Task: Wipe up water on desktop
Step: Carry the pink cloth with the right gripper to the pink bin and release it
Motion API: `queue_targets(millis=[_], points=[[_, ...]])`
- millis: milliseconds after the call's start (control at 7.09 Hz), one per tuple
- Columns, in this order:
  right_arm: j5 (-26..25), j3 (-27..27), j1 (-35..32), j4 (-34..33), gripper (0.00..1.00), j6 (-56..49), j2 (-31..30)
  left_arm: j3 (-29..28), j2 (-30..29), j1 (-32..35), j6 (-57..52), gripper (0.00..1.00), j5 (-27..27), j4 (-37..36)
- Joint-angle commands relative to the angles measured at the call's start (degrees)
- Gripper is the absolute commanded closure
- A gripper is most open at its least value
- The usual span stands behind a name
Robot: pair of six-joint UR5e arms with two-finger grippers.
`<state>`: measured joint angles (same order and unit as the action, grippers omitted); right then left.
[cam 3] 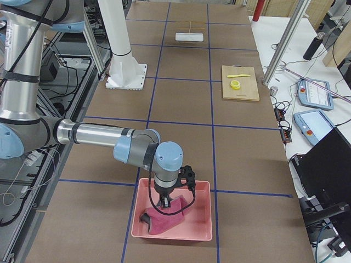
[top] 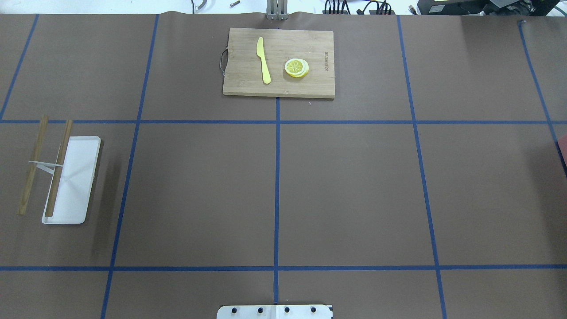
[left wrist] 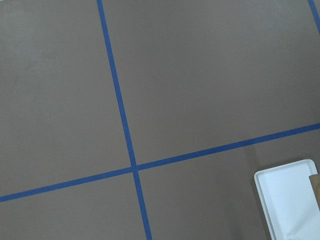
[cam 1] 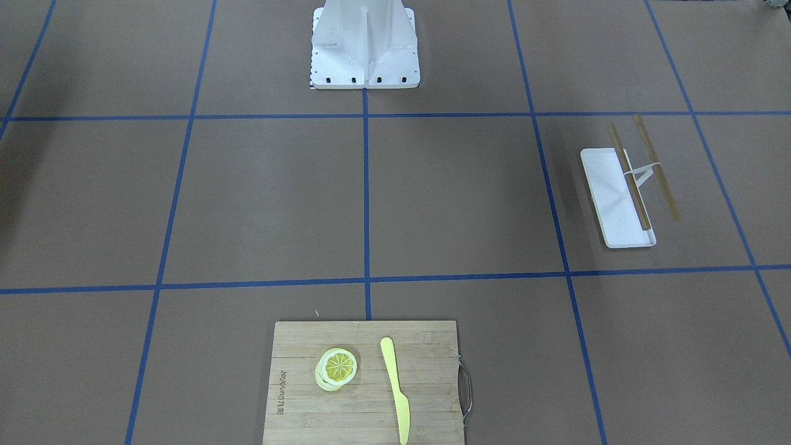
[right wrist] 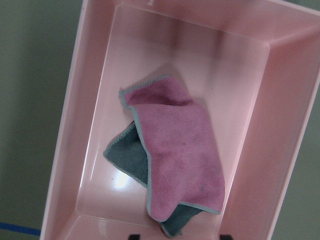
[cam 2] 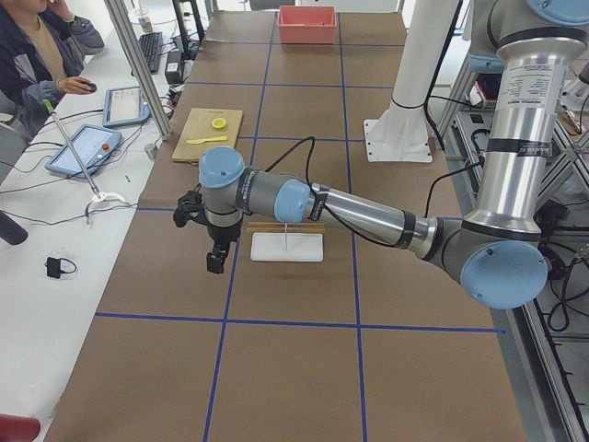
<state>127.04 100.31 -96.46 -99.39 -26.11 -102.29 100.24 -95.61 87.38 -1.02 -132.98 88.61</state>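
The brown desktop (top: 354,195) with blue tape lines looks dry; I make out no water on it. A pink-and-grey cloth (right wrist: 175,160) lies crumpled in a pink bin (right wrist: 90,100) at the table's right end, also seen in the exterior right view (cam 3: 164,219). My right gripper (right wrist: 178,236) hangs well above the cloth inside the bin (cam 3: 200,219), its two fingertips apart and empty. My left gripper (cam 2: 215,262) hovers above the desktop next to the white tray; I cannot tell whether it is open or shut.
A bamboo cutting board (top: 310,44) at the far middle holds a yellow knife (top: 263,60) and lemon slices (top: 296,68). A white tray (top: 75,177) with two wooden sticks (top: 32,164) lies at the left. The robot base (cam 1: 364,49) stands mid-table. An operator (cam 2: 37,46) sits beside the table.
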Motion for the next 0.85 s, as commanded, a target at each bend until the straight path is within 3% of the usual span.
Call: queue_targets(millis=[0, 423, 705], points=[[0.05, -0.38, 0.04, 0.69, 0.0, 0.62, 2.7, -0.66, 3.65, -0.1, -0.04, 0.02, -0.09, 0.24], [3.46, -5.64, 0.13, 0.78, 0.0, 0.45, 7.1, -1.19, 6.84, -0.01, 2.57, 0.02, -0.26, 1.39], [3.48, -5.39, 0.65, 1.57, 0.0, 0.8, 8.59, 1.18, 7.46, 1.04, 3.47, 0.02, -0.53, 1.56]])
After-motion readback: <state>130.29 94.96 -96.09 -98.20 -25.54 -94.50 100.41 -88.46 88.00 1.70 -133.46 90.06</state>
